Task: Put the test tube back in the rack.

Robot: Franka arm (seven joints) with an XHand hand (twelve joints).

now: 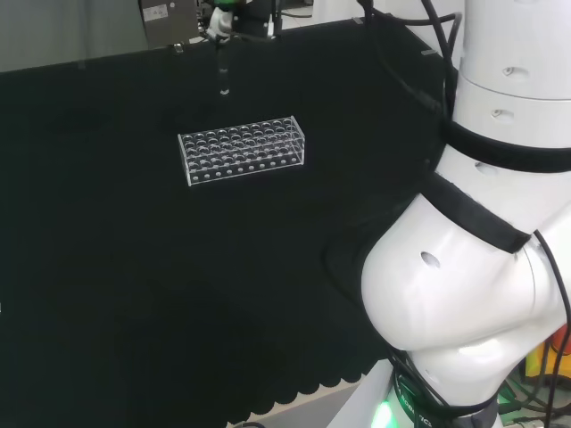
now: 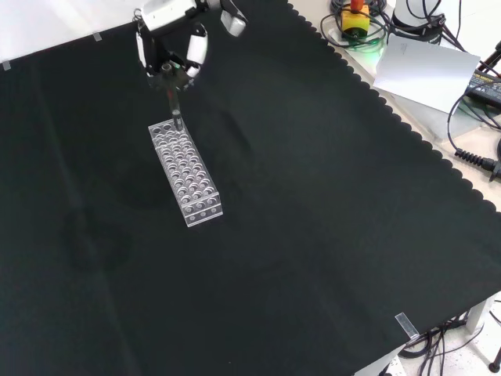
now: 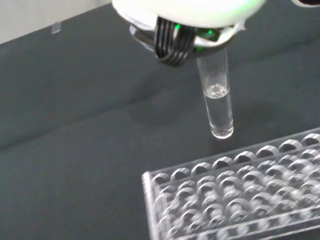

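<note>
A clear plastic rack with many holes lies on the black cloth; it also shows as the rack and the rack. The hand hangs above the rack's far end in the front view, its fingers curled round the top of a clear test tube. The tube hangs upright, its round bottom just above the rack's end. Close up, the test tube holds a little clear liquid and sits just beyond the rack's edge row. From behind the arm, the hand and tube stand beyond the rack.
The arm's white links stand at the right of the head view. Beyond the cloth's scalloped edge lie a red and yellow stop button, a sheet of paper and cables.
</note>
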